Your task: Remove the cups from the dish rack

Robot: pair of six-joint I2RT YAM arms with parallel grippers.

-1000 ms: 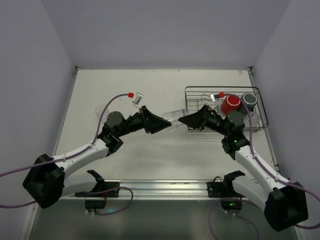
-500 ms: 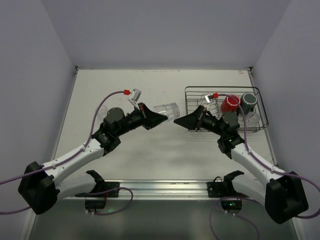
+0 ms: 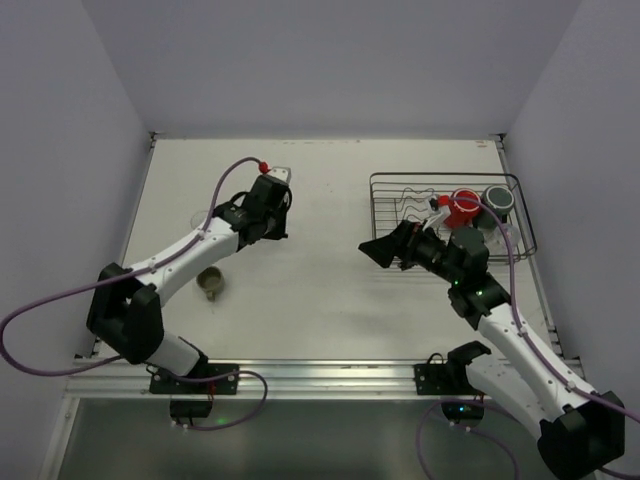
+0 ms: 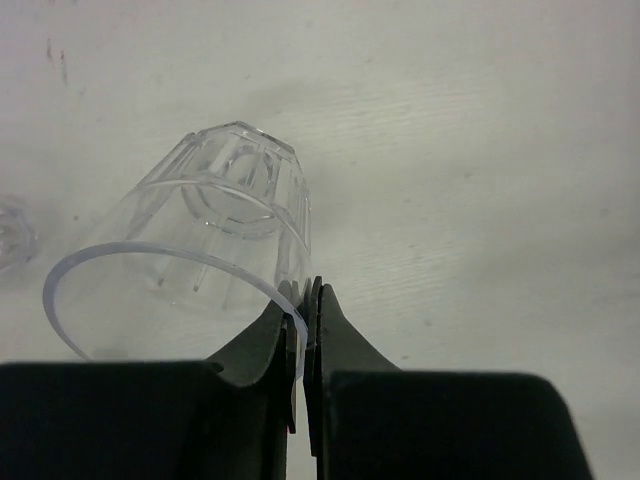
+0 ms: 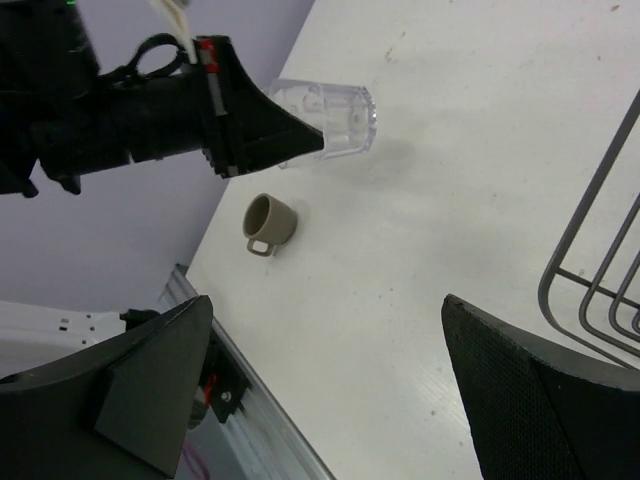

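Observation:
My left gripper (image 4: 303, 290) is shut on the rim of a clear tumbler (image 4: 215, 235), which is tilted above the table's left half. The right wrist view shows that tumbler (image 5: 330, 118) in the left gripper (image 5: 300, 140), with the olive-tan mug (image 5: 268, 220) upright on the table below it. My right gripper (image 3: 382, 250) stands wide open and empty, just left of the black wire dish rack (image 3: 385, 195). In the rack stand a red cup (image 3: 463, 207) and a dark grey cup (image 3: 498, 200). The mug (image 3: 210, 283) sits by the left arm.
Another clear cup (image 3: 203, 218) rests on the table near the left edge. Walls close in the table on three sides. The rack's wire corner (image 5: 586, 200) shows at the right of the right wrist view. The metal rail (image 3: 320, 372) runs along the near edge.
The left gripper closed on the clear tumbler and swung it left, away from the centre. The right gripper opened, let the tumbler go and stayed beside the rack.

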